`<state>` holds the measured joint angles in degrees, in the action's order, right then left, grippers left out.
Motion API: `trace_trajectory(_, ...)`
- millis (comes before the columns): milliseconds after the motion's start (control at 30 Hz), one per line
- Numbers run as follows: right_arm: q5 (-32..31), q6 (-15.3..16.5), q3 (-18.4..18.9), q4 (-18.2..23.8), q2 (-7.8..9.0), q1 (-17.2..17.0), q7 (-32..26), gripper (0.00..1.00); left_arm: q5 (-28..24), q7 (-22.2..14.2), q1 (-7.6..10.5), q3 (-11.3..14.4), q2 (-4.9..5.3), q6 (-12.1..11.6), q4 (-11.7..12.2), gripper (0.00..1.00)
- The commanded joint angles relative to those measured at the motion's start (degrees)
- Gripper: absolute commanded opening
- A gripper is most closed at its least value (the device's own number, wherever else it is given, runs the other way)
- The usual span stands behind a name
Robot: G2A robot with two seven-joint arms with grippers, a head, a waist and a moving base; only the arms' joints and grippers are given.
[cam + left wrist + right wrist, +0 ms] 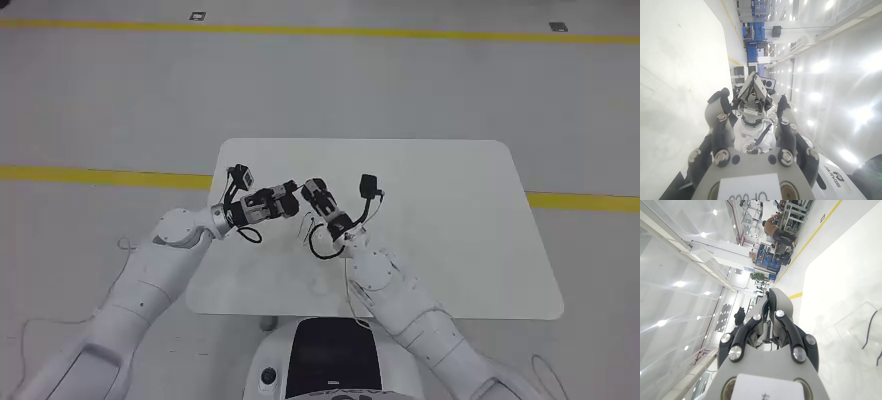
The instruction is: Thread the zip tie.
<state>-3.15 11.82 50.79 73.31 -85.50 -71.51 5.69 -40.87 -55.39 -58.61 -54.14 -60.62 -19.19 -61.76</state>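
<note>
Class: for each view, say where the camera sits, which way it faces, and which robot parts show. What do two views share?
Top: above the robot, looking down at the table; both arms show.
Left wrist: on that arm, facing the right gripper through the open left gripper.
Right wrist: on that arm, facing along its shut gripper toward the hall.
Both wrist views share the right gripper.
</note>
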Motion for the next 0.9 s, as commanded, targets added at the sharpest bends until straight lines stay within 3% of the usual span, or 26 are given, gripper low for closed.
trace_trajectory(0,-0.1,-0.1,0.2,0.0,-0.02,-0.1,-0.2,0.00,0.0,0.0,-0.10,-0.1,0.00,0.1,-0.1,0.22)
trace_trajectory(233,-2.6,-2.3,0.9,0.1,-0.07,-0.3,-1.0,0.00,0.7,0.2,-0.26,-0.4,-0.01,0.4,0.0,0.22)
trace_trajectory(867,-4.6,-1.3,1.1,0.4,-0.59,-0.6,-4.0,0.00,1.4,0.4,-0.19,-0.7,-0.38,0.4,0.2,0.21)
